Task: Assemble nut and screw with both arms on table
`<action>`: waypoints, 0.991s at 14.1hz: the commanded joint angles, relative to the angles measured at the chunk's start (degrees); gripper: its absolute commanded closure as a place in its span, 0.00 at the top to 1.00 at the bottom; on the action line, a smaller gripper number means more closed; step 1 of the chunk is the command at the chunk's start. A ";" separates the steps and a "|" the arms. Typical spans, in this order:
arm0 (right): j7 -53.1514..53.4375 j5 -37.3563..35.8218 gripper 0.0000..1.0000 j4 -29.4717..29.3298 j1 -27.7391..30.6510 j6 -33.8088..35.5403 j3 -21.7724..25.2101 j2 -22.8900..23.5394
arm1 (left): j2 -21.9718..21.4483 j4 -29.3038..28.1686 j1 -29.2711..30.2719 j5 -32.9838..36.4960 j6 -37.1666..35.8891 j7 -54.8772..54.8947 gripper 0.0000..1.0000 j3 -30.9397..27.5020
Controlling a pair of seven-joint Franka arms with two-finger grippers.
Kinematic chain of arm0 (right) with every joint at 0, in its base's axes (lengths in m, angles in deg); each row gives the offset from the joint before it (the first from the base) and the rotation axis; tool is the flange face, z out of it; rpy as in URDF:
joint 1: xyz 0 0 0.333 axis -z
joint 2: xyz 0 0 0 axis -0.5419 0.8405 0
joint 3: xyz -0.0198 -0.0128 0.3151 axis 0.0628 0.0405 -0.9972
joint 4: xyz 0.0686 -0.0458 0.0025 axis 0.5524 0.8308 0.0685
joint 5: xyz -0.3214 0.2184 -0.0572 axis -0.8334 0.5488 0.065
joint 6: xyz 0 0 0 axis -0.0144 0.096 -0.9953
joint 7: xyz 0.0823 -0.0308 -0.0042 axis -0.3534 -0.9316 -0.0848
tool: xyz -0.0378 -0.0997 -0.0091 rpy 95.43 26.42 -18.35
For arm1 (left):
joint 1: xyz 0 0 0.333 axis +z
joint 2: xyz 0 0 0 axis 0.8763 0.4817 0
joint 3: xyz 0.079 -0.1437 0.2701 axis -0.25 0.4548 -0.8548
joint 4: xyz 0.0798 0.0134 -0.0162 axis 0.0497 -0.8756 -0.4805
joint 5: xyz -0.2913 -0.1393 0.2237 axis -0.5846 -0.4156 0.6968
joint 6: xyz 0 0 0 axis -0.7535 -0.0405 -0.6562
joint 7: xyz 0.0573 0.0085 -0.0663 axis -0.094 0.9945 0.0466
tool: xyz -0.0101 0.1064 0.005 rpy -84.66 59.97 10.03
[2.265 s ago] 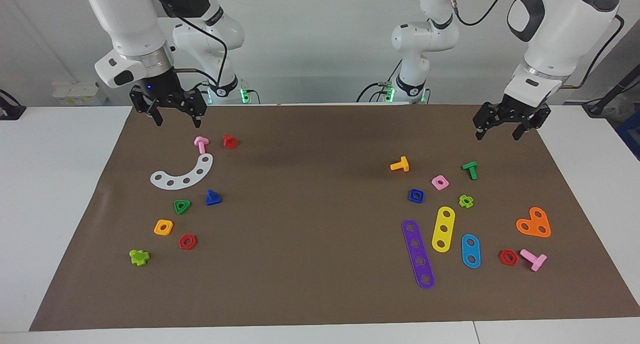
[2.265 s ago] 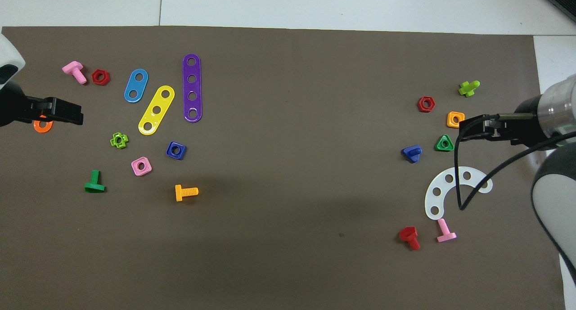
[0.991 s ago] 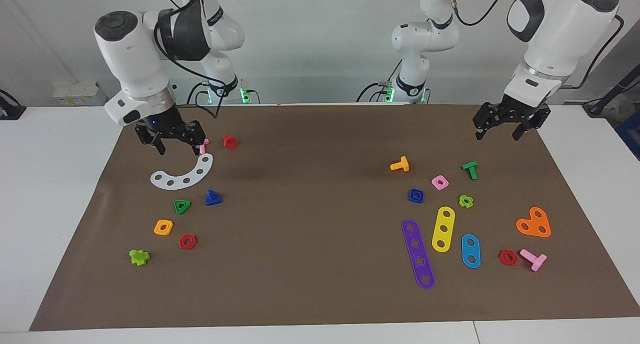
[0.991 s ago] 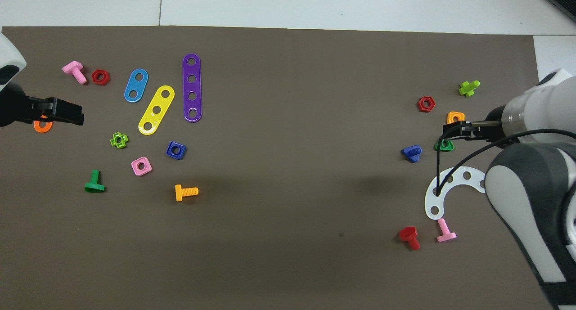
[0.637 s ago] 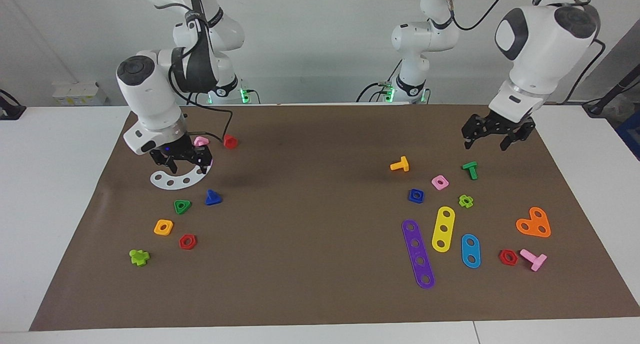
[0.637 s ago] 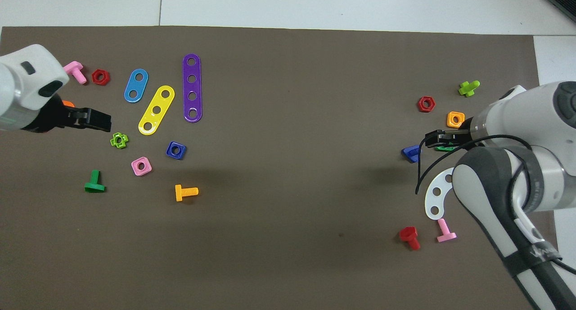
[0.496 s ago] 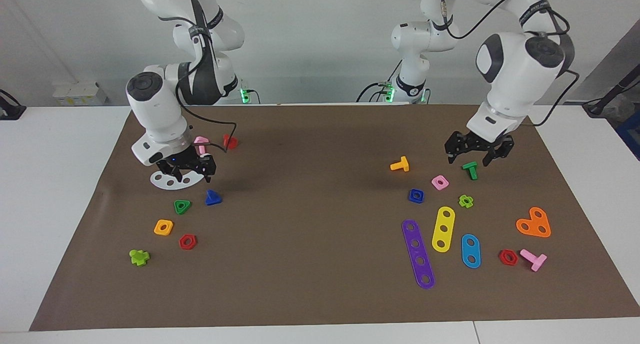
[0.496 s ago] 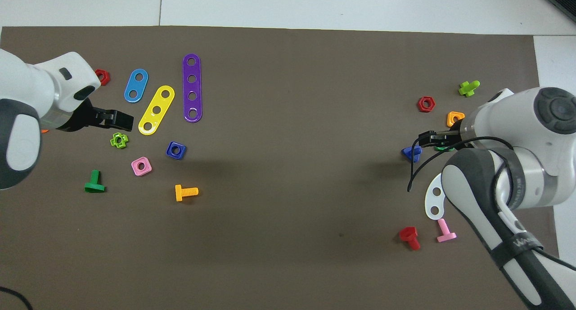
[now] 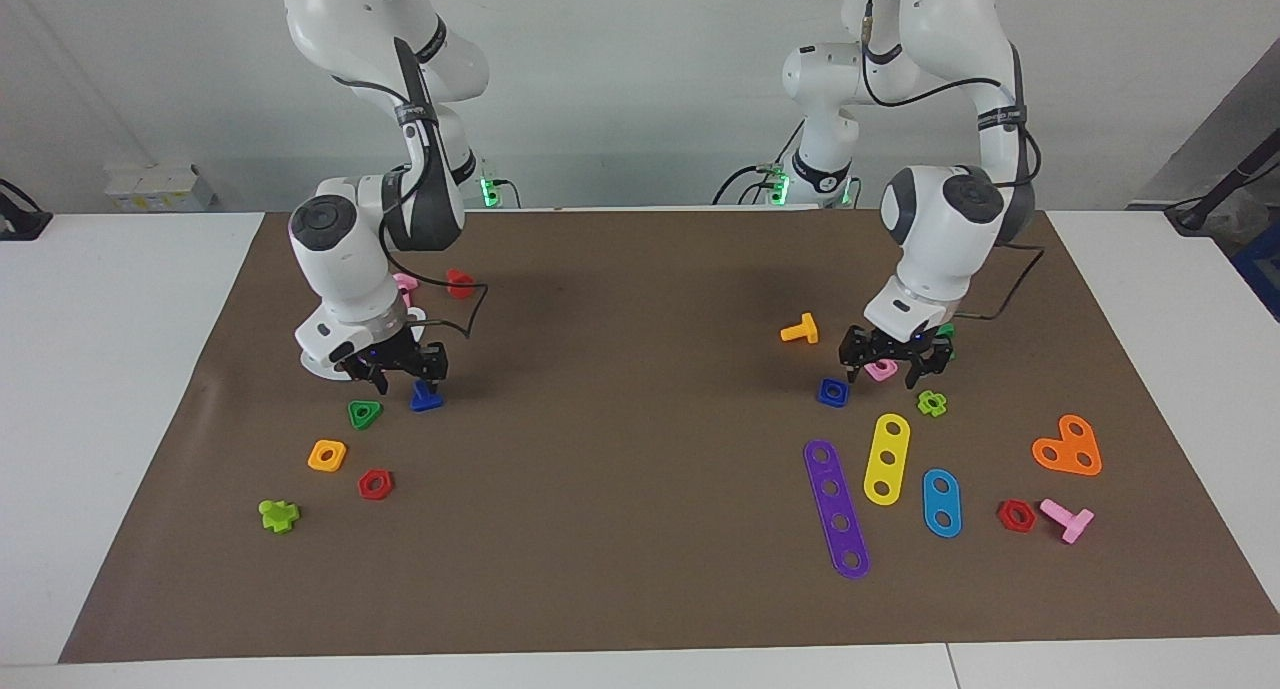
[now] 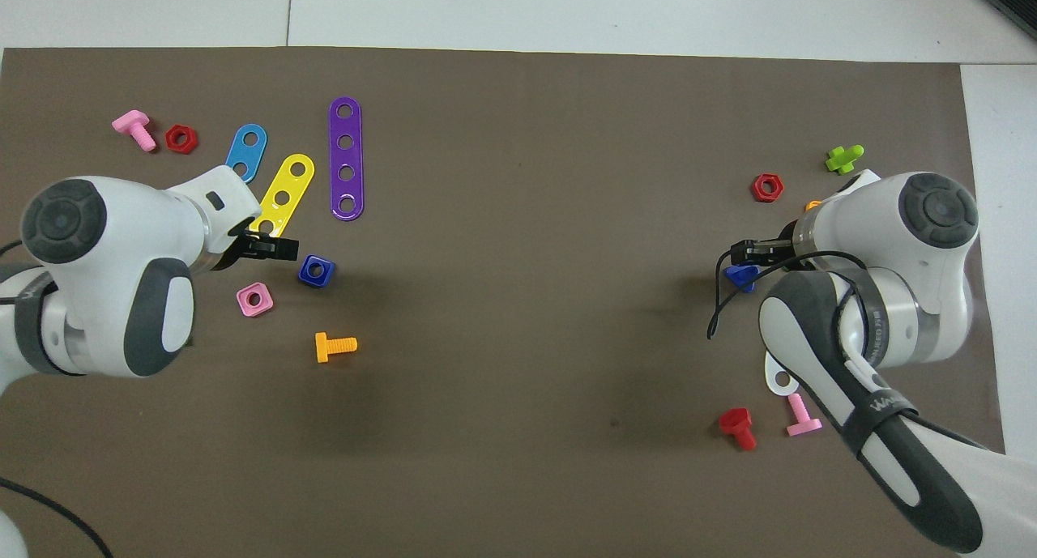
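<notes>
The right gripper (image 9: 396,367) hung low over the mat (image 9: 640,529), its fingers spread wide, just above the screw (image 9: 426,397). The screw lay on the mat toward the right arm's end of the table (image 9: 120,389), with the gripper at about its 11 o'clock in the facing view. A green nut (image 9: 364,413) sat just beside the screw at its 9 o'clock there. An orange nut (image 9: 327,455) and a red nut (image 9: 375,484) lay farther from the robots than the green one.

The left gripper (image 9: 884,359) hovered low with fingers wide apart, over a pink nut (image 9: 880,370) that showed between them. The nut (image 9: 832,392) rested on the mat toward the left arm's end, at about 8 o'clock from that gripper in the facing view and apart from it. In the overhead view the gripper tips (image 10: 279,249) lay at 12 o'clock of the nut (image 10: 316,270).

An orange bolt (image 9: 801,330) lay nearer to the robots than the nut. A purple strip (image 9: 837,509) and a yellow strip (image 9: 886,459) lay farther from them.
</notes>
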 commanded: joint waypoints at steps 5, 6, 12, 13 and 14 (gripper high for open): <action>-1.61 -0.03 0.56 2.53 -0.14 -3.36 -0.18 -0.12 | 5.98 -0.95 -4.02 -0.64 7.89 4.73 0.92 -0.81; -1.52 -0.03 0.54 2.53 -0.14 -3.27 -0.18 -0.21 | 6.51 -1.03 -4.02 -0.64 8.69 7.63 0.90 -0.81; -1.96 -0.03 0.48 3.41 -0.14 -3.36 -0.18 -0.56 | 6.08 -0.69 -4.11 -0.64 3.70 12.14 0.26 -0.81; -1.96 -0.03 0.42 3.50 -0.14 -3.27 -0.18 -0.56 | 6.08 -0.60 -4.11 -0.64 2.90 12.06 0.08 -0.81; -1.78 -0.03 0.31 3.58 -0.14 -3.27 -0.18 -0.65 | 6.08 0.01 -4.02 -0.64 1.94 11.88 0.00 -0.81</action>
